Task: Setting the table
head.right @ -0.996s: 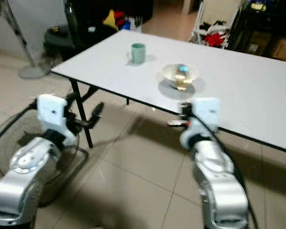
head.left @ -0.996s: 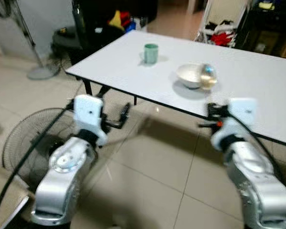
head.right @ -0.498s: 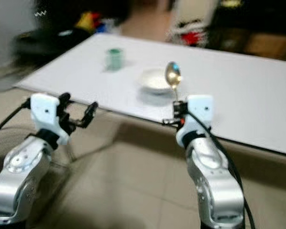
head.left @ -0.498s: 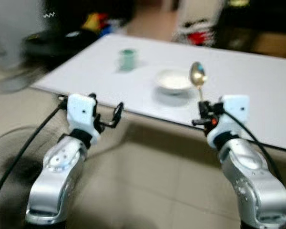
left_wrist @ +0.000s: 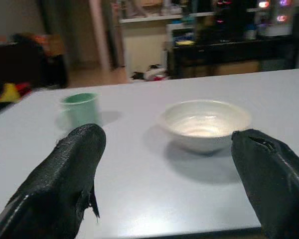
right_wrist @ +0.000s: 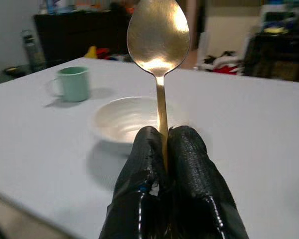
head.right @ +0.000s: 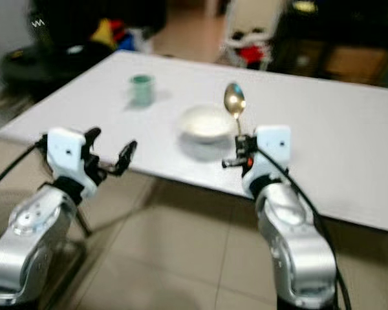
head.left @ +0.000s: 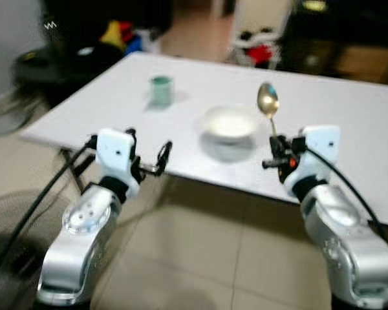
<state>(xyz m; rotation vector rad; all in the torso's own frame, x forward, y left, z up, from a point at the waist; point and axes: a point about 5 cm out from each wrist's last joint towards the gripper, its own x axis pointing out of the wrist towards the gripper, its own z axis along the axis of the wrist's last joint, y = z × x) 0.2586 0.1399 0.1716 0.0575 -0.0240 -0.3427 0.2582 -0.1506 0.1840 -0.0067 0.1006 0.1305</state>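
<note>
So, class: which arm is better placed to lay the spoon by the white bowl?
Right. The right gripper already clamps the gold metal spoon, upright, close to the white ceramic bowl. The left gripper is open and empty.

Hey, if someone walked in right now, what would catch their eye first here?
Probably the gold spoon, held upright in the right gripper at the near edge of the white table. Behind it sit a white bowl and, further left, a green mug. The left gripper hangs open, holding nothing.
</note>
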